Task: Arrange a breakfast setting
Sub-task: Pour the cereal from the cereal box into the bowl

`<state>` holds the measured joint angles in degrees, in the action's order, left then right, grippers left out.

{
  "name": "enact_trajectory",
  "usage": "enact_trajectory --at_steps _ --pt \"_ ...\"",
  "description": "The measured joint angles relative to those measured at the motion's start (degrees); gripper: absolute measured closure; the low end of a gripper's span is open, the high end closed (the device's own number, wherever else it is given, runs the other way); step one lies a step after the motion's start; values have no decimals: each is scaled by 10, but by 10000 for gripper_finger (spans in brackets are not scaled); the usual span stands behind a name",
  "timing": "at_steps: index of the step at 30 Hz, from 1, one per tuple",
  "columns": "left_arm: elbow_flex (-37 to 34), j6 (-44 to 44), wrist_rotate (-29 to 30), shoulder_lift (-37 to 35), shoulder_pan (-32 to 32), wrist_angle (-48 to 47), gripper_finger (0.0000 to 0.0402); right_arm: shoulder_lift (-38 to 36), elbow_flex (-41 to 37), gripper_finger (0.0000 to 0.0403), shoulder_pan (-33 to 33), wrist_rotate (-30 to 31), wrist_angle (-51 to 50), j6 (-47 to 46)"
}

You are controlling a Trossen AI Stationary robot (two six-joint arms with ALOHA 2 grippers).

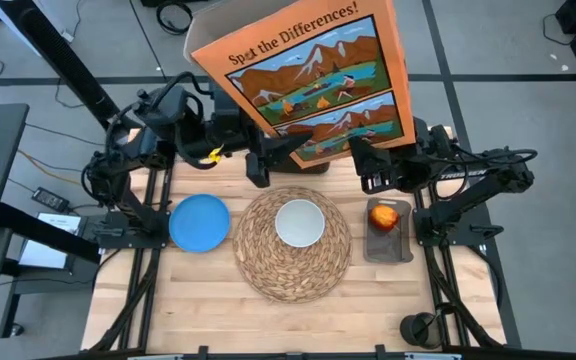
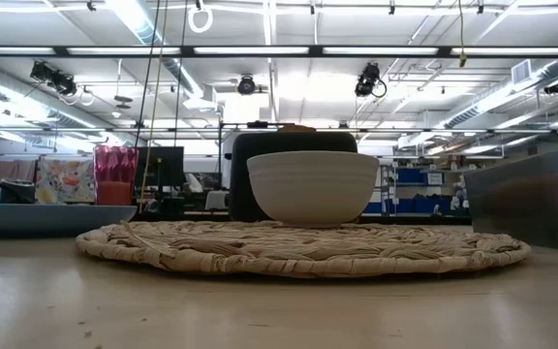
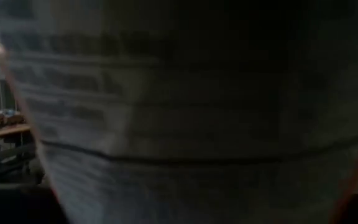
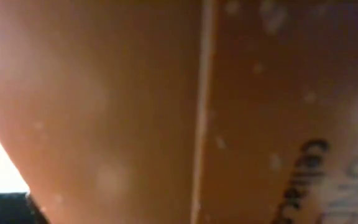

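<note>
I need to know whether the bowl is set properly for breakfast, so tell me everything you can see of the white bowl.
The white bowl is round, smooth and glossy, ceramic by its look, with faint horizontal ridges on its outer wall in the low view. It stands upright, open side up, and looks empty from above. It rests on the round woven straw placemat, slightly toward the back of the mat's middle. Only the mat touches it; no gripper is at it.
</note>
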<state>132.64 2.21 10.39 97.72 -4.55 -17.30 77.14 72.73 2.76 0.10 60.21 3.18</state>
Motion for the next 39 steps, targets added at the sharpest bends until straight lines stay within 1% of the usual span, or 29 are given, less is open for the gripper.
enact_trajectory --at_steps 7,12,16,18,23,31,35,39 --pt "-1 1 -2 -35 0 -102 84 -15 -1 113 0 0 -24 5" --pt "-1 -9 -2 -70 -3 -204 84 -44 1 114 -1 4 -25 7" --pt "0 -26 -1 -91 -7 -264 84 -66 -18 114 -7 8 -48 7" --pt "0 -30 1 -99 -10 -282 84 -81 -36 114 -11 11 -63 7" --pt "0 -29 1 -116 -21 -331 84 -127 -91 114 -21 37 -62 1" --pt "0 -24 2 -117 -28 -384 84 -209 -184 114 -23 77 -129 -13" --pt "0 -27 5 -117 -25 -392 84 -257 -236 114 -23 96 -138 -22" --pt "1 -43 31 -114 -19 -384 84 -317 -294 114 -23 95 -141 -48"
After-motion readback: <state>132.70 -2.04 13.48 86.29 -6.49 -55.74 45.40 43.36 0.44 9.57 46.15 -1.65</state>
